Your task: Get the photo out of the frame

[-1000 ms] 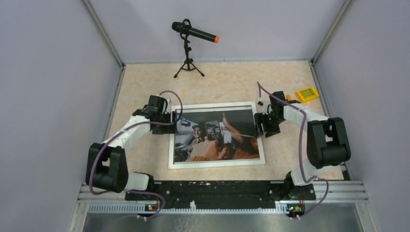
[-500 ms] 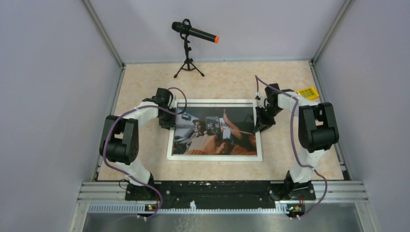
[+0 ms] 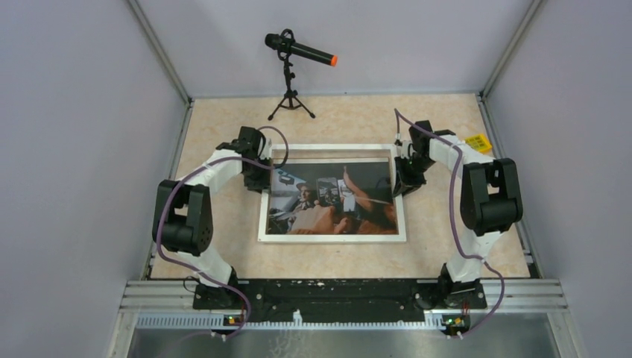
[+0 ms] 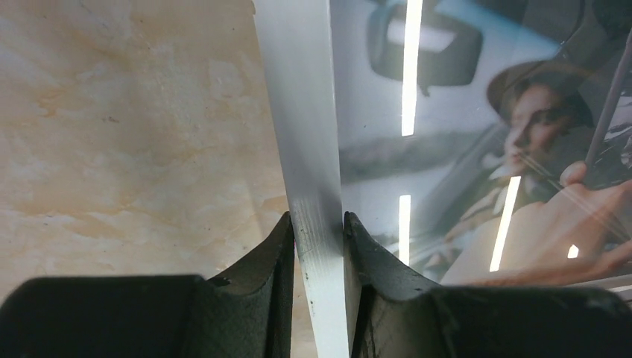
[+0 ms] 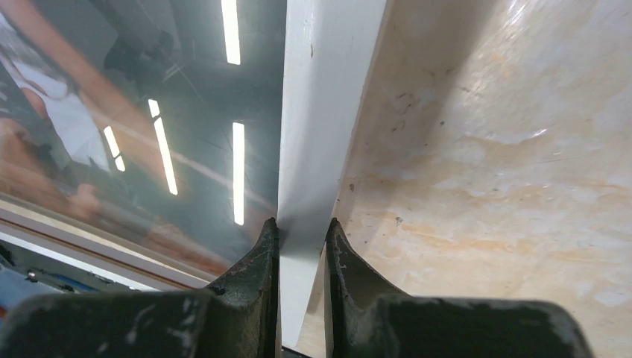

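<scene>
Two grippers clamp frame (image 3: 332, 238) on tabletop (image 3: 350, 119): left gripper (image 4: 319, 224) closed on left white rim, right gripper (image 5: 302, 227) on right rim. Photo (image 3: 335, 201) under frame, glossy front. Presumably stiff, light, breakable; grip rims.

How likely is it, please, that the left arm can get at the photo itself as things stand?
Probably not. The left gripper is shut on the white rim of the frame, and the photo lies under it as the frame comes off.
</scene>
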Motion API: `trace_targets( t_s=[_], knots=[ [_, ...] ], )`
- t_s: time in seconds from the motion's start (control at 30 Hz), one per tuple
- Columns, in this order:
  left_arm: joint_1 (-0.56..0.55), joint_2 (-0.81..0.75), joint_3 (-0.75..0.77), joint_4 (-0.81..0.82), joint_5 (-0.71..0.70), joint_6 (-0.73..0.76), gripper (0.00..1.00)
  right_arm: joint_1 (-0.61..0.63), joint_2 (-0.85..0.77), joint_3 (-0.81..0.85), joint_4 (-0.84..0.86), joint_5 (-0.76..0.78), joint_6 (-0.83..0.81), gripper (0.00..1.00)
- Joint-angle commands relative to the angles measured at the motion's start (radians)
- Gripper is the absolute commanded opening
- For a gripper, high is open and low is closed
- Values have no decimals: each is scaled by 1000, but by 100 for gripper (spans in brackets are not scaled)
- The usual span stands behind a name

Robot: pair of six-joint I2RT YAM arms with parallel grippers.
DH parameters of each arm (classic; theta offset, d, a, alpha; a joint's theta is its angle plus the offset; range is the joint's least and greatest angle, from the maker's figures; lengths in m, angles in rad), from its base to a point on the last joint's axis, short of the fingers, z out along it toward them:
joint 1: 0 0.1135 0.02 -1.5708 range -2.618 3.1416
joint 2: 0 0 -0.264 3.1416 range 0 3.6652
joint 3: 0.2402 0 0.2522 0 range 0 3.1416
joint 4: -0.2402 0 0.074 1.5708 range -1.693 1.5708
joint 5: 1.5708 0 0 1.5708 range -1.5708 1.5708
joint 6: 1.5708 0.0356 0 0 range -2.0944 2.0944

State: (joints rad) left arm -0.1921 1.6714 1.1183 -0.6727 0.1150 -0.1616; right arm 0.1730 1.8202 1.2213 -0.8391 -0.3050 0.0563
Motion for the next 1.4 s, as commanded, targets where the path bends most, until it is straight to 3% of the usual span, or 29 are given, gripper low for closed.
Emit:
trace_targets(
  t_s=[0.0, 1.23, 1.3, 1.37],
  knots=[
    [8, 23, 58, 6, 6, 18, 0, 2, 9, 88, -19, 38, -47, 0],
    [37, 284, 240, 196, -106, 69, 0, -33, 256, 325, 109, 84, -52, 1],
    [42, 290, 244, 208, -145, 72, 2, -35, 263, 337, 109, 82, -52, 6],
    [55, 288, 247, 218, -139, 72, 12, -39, 266, 354, 111, 81, -52, 12]
  ],
)
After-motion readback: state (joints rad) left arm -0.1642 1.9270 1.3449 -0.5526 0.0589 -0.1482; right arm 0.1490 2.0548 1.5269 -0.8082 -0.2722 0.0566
